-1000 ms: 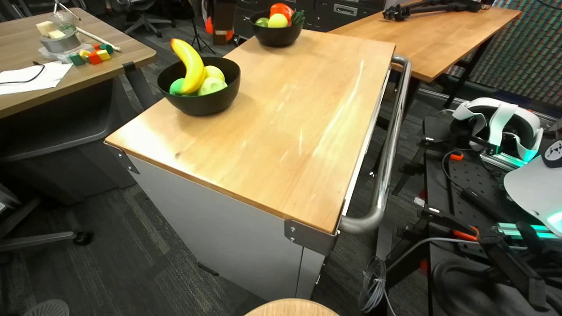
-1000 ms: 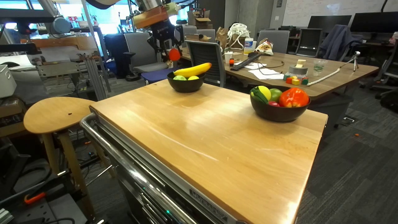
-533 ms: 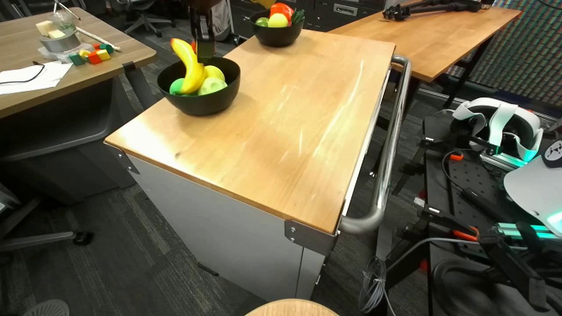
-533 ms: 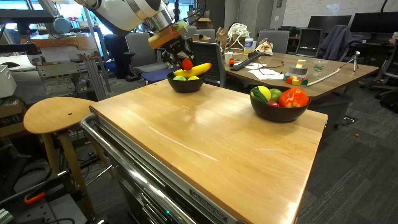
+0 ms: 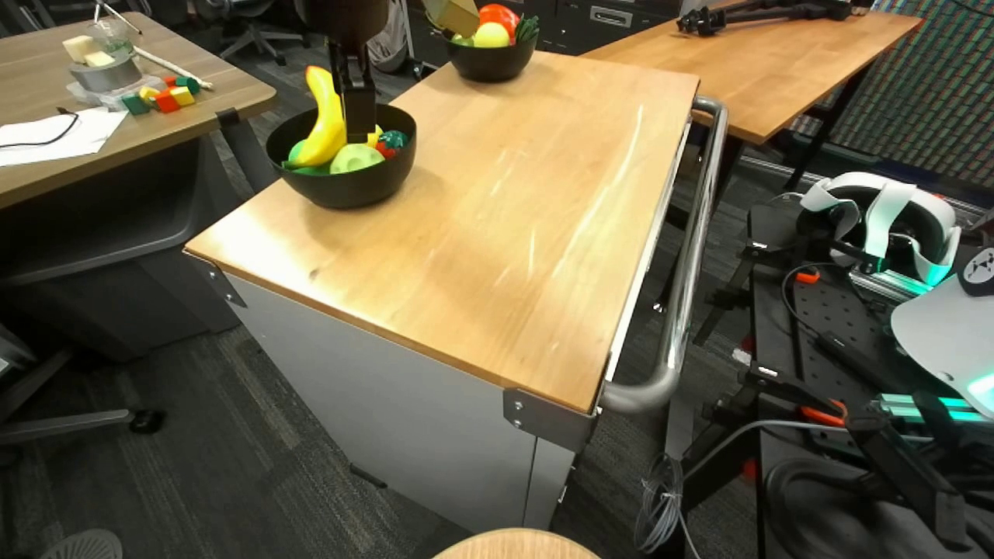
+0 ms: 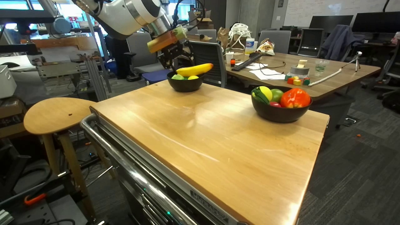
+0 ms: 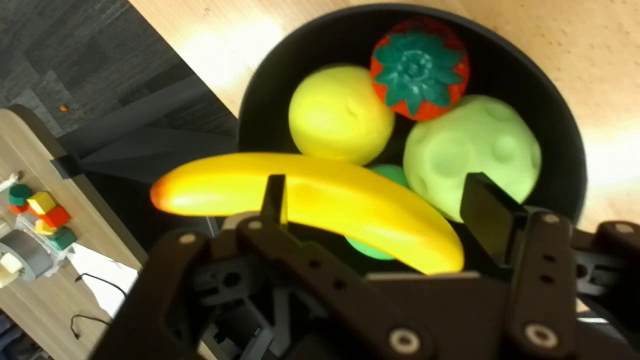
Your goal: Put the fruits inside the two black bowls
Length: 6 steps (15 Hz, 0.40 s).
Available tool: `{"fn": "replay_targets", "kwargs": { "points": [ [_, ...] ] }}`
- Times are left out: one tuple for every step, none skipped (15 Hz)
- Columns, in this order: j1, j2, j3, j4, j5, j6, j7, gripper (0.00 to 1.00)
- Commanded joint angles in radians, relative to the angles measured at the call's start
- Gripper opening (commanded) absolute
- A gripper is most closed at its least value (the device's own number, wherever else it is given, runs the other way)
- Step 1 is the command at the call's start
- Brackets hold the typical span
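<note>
Gripper hangs low over one black bowl, fingers spread, nothing clamped; toy strawberry lies in that bowl, past the fingertips, beside the round yellow fruit and the pale green ball. Placement reads as done, so the step in hand is likely a clean exit. Best way: lift with fingers spread, straight back along their axis until well above the rim, only then swing. The banana lies across below them, one tip out over the rim; sideways travel too early could hook it or drag the bowl. Finger contact with banana or pale green ball: not clear from these views. Pose: in an exterior view the arm reaches in from upper left, wrist slanted, gripper nose-down. Second black bowl, red bell pepper included, sits well apart on the cart, already loaded.
</note>
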Motion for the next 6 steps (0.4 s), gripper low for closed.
{"fn": "replay_targets", "kwargs": {
  "points": [
    [-0.035, -0.2, 0.063, -0.151, 0.119, 0.043, -0.168, 1.0],
    [-0.048, -0.241, 0.076, -0.187, 0.16, 0.079, -0.227, 1.0],
    [-0.061, -0.293, 0.086, -0.238, 0.207, 0.11, -0.28, 1.0],
    [-0.071, -0.342, 0.095, -0.274, 0.258, 0.127, -0.349, 1.0],
    [-0.026, -0.213, 0.063, -0.147, 0.188, 0.064, -0.244, 1.0],
    [-0.035, -0.261, 0.07, -0.185, 0.22, 0.075, -0.288, 1.0]
  ]
}}
